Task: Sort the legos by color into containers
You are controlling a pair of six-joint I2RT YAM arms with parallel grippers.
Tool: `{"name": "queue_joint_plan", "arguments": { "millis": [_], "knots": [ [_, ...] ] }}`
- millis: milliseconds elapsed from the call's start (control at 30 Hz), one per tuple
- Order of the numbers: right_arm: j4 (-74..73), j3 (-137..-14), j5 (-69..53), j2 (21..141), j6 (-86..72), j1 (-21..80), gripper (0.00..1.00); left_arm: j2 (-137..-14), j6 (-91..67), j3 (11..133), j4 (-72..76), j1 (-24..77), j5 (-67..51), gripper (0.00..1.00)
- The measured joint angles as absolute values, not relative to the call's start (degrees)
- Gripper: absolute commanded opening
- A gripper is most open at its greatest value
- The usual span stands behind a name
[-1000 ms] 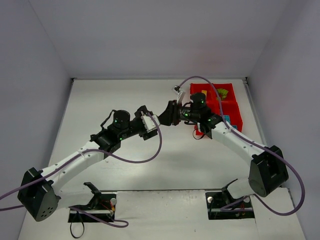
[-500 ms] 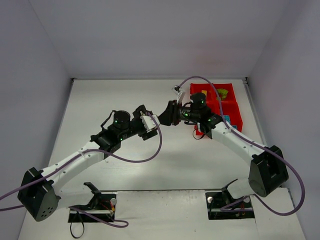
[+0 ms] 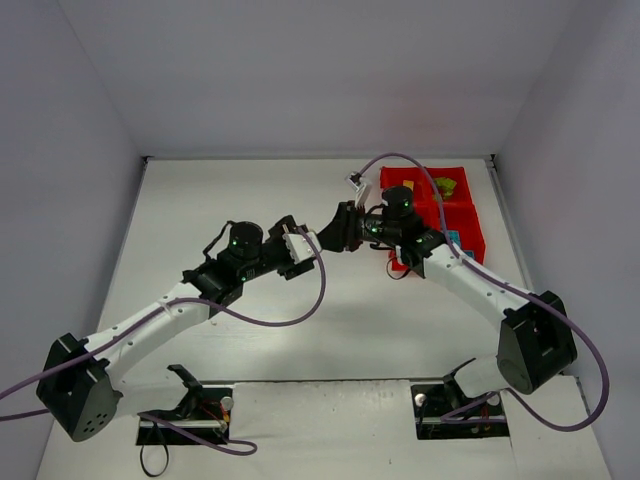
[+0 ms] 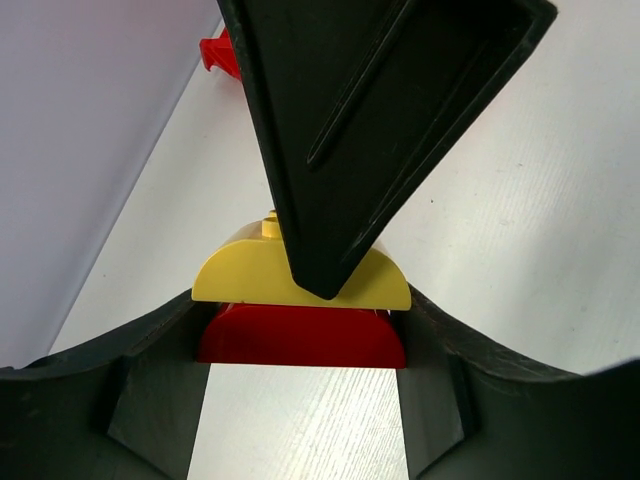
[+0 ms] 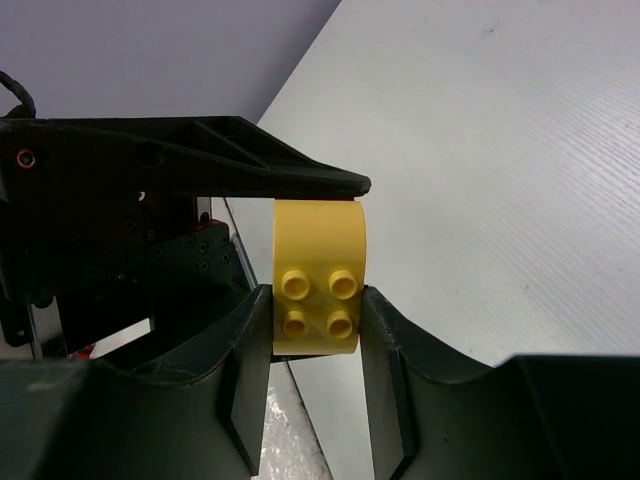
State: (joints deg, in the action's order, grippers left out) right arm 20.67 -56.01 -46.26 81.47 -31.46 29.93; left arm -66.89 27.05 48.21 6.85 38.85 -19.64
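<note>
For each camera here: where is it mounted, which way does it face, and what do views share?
Top external: above and behind the bases, looking down at the table and red tray; both arms show.
Left wrist: looks along the left pincer at a red brick against a yellow brick; own fingers show.
Right wrist: looks along the right pincer at the yellow brick; own fingers show.
Shared: both wrist views show the yellow brick and the opposite pincer.
</note>
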Motion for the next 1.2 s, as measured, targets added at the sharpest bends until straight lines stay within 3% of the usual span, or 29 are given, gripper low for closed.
{"name": "queue_joint_plan", "arguments": {
  "millis": [467,633,1100,1200],
  "knots": [
    [17.3,-54.9,-49.0,76.0,-28.6,15.0,0.0,-68.5,26.8,48.6,5.3,38.0,-18.2,0.06],
    [10.8,-59.8,-41.9,77.6,-22.1,9.8,0.0,-68.4,26.8,48.6,5.2,38.0,-18.1,0.06],
    [7.9,-81.8,-14.5,104.5,-5.7,4.2,0.0,-67.5,26.8,48.6,5.0,38.0,-17.6,0.06],
    [7.3,-84.4,-12.2,110.2,-4.2,4.2,0.11,-67.5,26.8,48.6,5.0,38.0,-17.7,0.06]
  ]
}}
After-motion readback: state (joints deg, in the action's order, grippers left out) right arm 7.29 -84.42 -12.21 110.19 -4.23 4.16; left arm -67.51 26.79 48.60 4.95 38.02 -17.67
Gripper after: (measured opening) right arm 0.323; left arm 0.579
